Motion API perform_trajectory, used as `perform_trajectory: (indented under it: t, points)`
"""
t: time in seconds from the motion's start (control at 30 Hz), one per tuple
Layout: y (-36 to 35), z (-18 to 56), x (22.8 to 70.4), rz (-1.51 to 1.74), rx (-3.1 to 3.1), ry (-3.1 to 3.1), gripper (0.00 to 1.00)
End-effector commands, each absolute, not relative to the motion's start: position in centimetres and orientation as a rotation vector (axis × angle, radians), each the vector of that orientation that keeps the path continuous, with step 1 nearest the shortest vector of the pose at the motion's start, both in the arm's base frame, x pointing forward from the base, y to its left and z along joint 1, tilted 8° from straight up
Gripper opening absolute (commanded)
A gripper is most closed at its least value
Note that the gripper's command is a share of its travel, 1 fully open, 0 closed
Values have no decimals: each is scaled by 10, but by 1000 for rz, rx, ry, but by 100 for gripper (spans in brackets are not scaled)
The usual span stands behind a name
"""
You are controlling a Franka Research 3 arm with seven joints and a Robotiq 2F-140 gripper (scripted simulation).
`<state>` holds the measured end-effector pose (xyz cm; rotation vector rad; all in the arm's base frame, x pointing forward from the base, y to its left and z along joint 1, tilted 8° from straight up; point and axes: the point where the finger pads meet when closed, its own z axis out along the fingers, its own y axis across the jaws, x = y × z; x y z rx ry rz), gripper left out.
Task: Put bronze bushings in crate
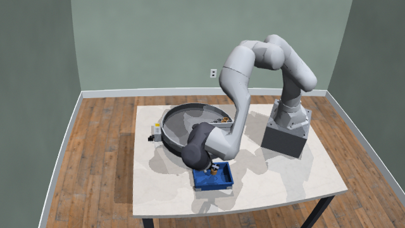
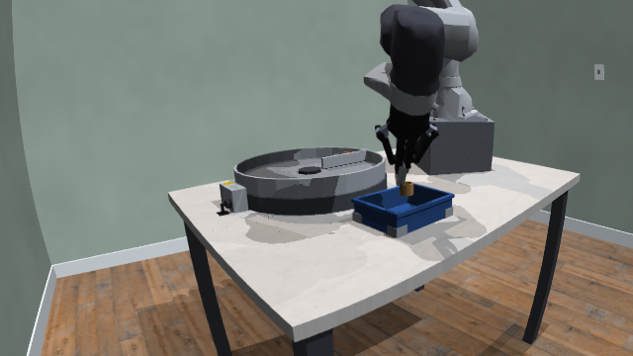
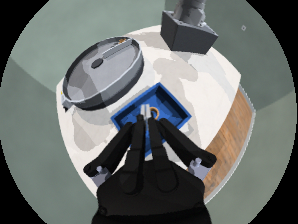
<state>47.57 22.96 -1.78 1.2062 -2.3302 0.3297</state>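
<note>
A white-topped table [image 2: 321, 267] on dark legs stands on a wood floor [image 1: 104, 133]; a wall outlet [image 1: 213, 73] behind.

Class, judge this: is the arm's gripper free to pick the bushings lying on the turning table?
Probably not yet: the gripper is shut on a bronze bushing above the crate. Nothing covers the bushings on the turning table.

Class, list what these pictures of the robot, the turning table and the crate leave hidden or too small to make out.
- Top view: the arm covers part of the turning table; the bushings there are too small to count.
- Top view: the gripper is mostly under the wrist.
- Exterior view: the crate wall hides its floor.
- Wrist view: the bronze bushing is tiny; how the shut fingers hold its wall is unclear.
</note>
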Motion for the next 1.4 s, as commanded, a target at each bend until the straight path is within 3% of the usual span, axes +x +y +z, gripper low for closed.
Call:
perform_trajectory:
  t: [0.0, 1.37]
  points:
    - [230, -17, 479, 338, 1200, -2342, 0]
    - [230, -17, 482, 338, 1200, -2342, 0]
